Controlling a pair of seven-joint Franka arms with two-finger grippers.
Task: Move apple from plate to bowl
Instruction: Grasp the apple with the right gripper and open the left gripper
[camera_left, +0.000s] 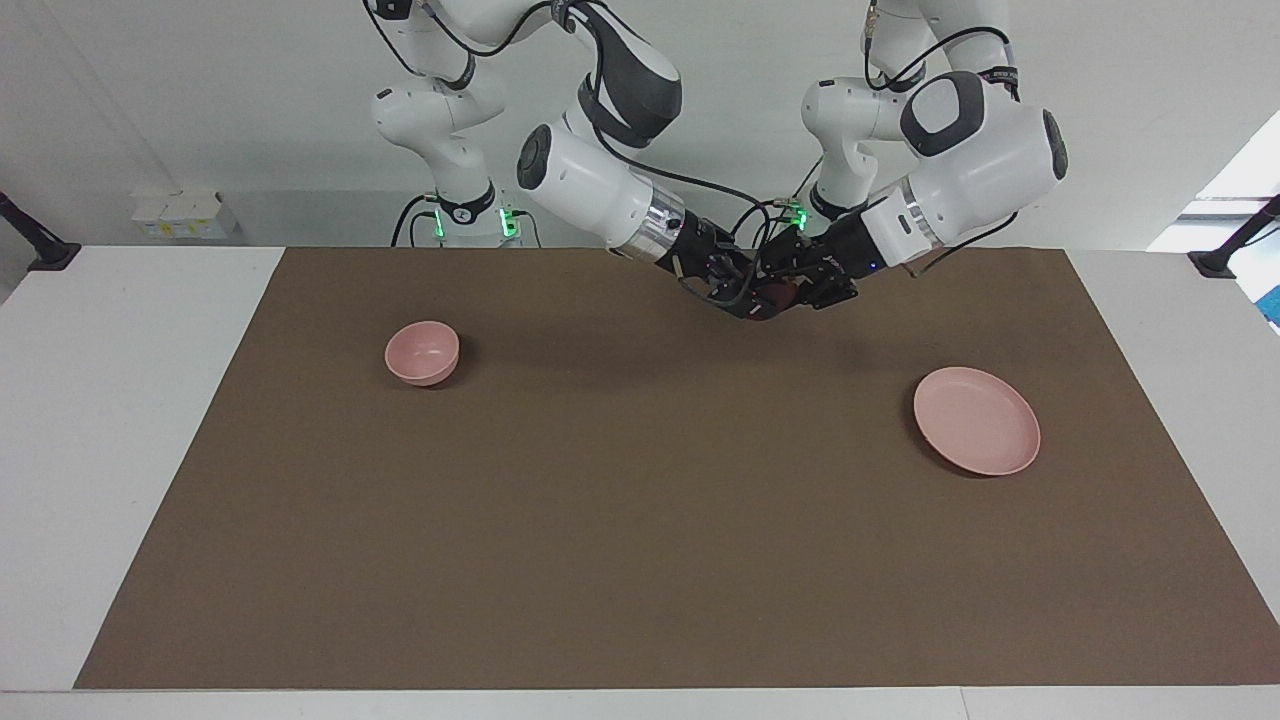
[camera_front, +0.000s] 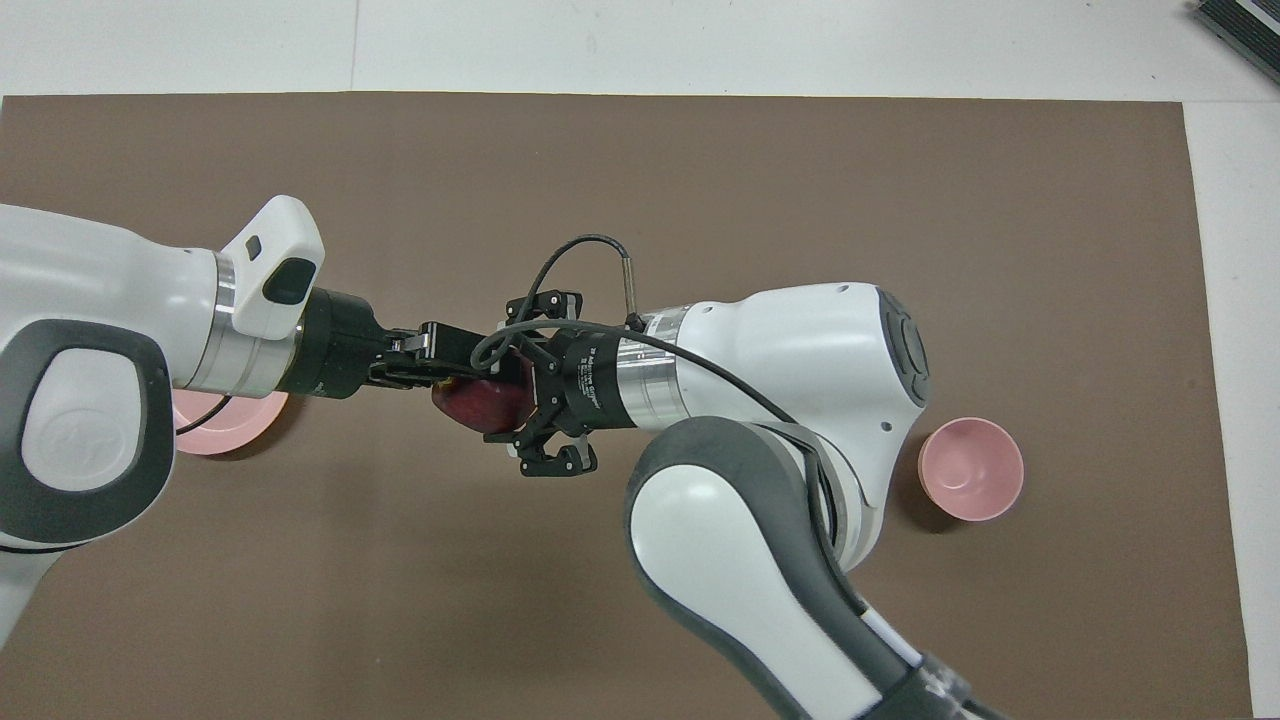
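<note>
The dark red apple (camera_left: 776, 297) is up in the air over the mat's middle, between the two grippers. It also shows in the overhead view (camera_front: 482, 402). My left gripper (camera_left: 800, 289) (camera_front: 445, 362) is shut on the apple. My right gripper (camera_left: 745, 296) (camera_front: 520, 385) faces it, its fingers (camera_front: 545, 300) spread wide on either side of the apple. The flat pink plate (camera_left: 977, 420) lies bare toward the left arm's end, partly hidden under the left arm in the overhead view (camera_front: 225, 430). The small pink bowl (camera_left: 422, 352) (camera_front: 970, 468) stands toward the right arm's end.
A brown mat (camera_left: 640, 520) covers most of the white table. Small white boxes (camera_left: 185, 213) sit at the table's corner by the right arm's base.
</note>
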